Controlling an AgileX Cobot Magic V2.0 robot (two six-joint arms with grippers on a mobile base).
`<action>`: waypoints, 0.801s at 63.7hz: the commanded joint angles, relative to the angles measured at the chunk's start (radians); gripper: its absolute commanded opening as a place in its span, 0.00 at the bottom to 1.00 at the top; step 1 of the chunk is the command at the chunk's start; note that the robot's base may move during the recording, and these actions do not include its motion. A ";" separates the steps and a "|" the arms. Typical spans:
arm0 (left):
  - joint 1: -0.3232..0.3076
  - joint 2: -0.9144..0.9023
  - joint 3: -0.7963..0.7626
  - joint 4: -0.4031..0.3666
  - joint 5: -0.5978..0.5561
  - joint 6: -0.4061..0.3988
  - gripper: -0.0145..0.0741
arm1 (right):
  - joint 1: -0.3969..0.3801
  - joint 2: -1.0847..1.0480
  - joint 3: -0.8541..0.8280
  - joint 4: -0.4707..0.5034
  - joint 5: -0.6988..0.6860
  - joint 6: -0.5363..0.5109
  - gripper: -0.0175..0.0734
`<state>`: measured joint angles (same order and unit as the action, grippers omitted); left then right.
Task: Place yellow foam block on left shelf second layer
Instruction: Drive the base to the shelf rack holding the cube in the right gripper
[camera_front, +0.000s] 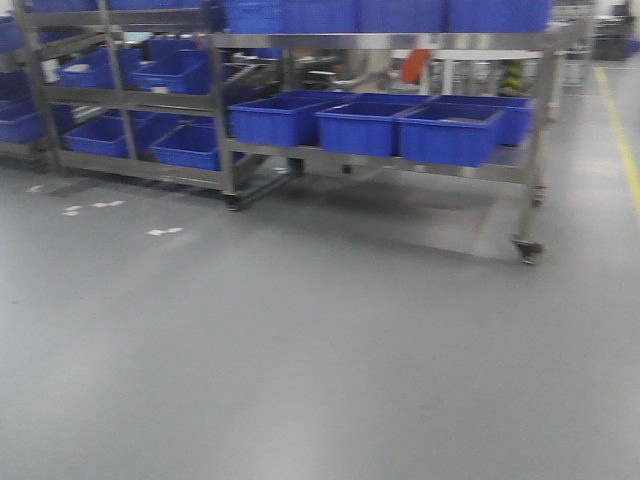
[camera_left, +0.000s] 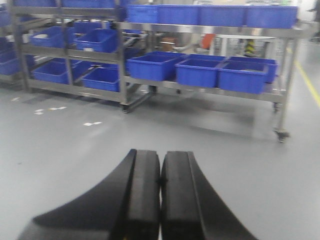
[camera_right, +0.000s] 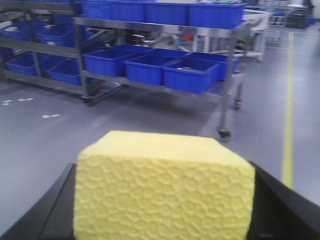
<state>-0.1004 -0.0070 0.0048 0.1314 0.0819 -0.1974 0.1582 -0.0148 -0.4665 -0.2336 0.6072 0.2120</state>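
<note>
The yellow foam block (camera_right: 162, 195) fills the lower part of the right wrist view, its near face smooth and plain. My right gripper (camera_right: 162, 167) is shut on it, a black finger (camera_right: 60, 210) pressing on each side. In the left wrist view my left gripper (camera_left: 160, 156) is shut with its pads together and nothing between them. The left shelf (camera_front: 130, 100), a steel rack with several layers of blue bins, stands across the grey floor at the far left. Neither gripper appears in the front view.
A wheeled steel cart (camera_front: 400, 160) with blue bins (camera_front: 450, 135) stands right of the left shelf, its caster (camera_front: 528, 250) on the floor. White marks (camera_front: 165, 231) lie on the floor. A yellow line (camera_front: 625, 140) runs along the right.
</note>
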 joint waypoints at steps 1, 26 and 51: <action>-0.001 0.007 0.026 -0.007 -0.088 -0.004 0.32 | -0.006 0.017 -0.025 -0.019 -0.087 -0.010 0.48; -0.001 0.007 0.026 -0.007 -0.088 -0.004 0.32 | -0.006 0.017 -0.025 -0.019 -0.087 -0.010 0.48; -0.001 0.007 0.026 -0.007 -0.088 -0.004 0.32 | -0.006 0.017 -0.025 -0.019 -0.087 -0.010 0.48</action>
<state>-0.1004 -0.0070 0.0048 0.1314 0.0819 -0.1974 0.1582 -0.0148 -0.4665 -0.2352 0.6072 0.2120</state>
